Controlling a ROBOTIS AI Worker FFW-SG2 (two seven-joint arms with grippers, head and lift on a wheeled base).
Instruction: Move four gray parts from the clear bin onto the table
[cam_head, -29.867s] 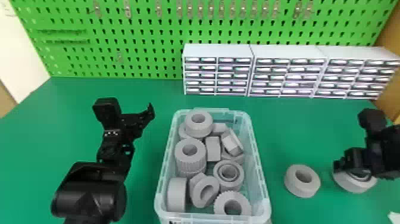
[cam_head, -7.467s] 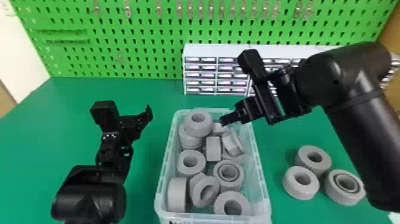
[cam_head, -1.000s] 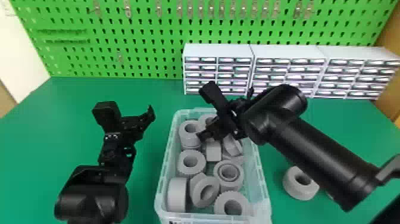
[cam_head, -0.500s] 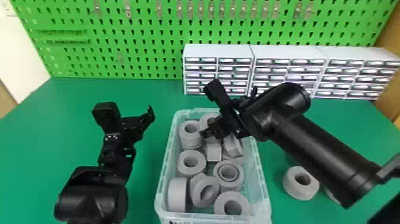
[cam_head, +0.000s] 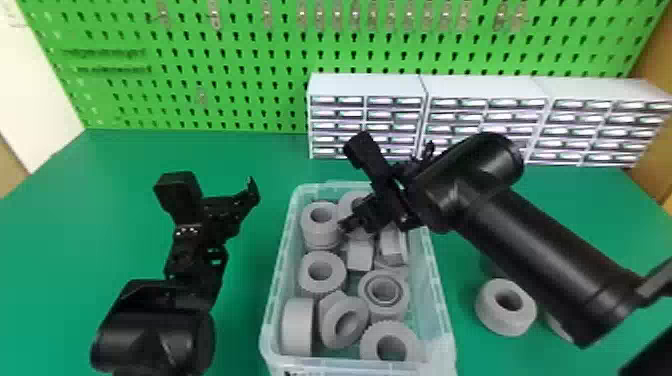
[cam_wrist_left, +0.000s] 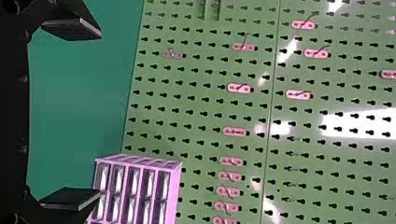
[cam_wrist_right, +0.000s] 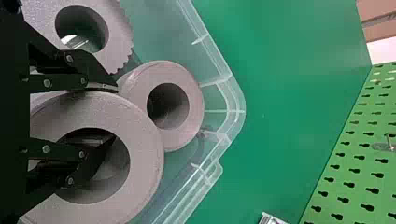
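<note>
My right gripper (cam_head: 349, 223) is down in the far end of the clear bin (cam_head: 446, 315), shut on the wall of a gray ring (cam_head: 356, 200). In the right wrist view my right gripper (cam_wrist_right: 113, 114) has one finger inside the hole of that ring (cam_wrist_right: 144, 156) and the other against its outside. Several other gray parts (cam_head: 322, 272) lie in the bin. On the table to its right rests a gray part (cam_head: 506, 320), with another (cam_head: 556, 325) partly behind my right arm. My left gripper (cam_head: 220, 200) is parked left of the bin; its left wrist view shows the gripper (cam_wrist_left: 99, 114) open.
White drawer cabinets (cam_head: 367, 86) stand behind the bin against a green pegboard (cam_head: 240, 55). A smaller gray part (cam_wrist_right: 187, 128) sits beside the held ring, near the bin's corner. Bare green table (cam_head: 50, 260) extends on the left.
Since the 7.5 s frame, my right gripper has moved into the bin and the upper far ring has shifted right. Over the last second the gripper has edged slightly right. The left arm has stayed put.
</note>
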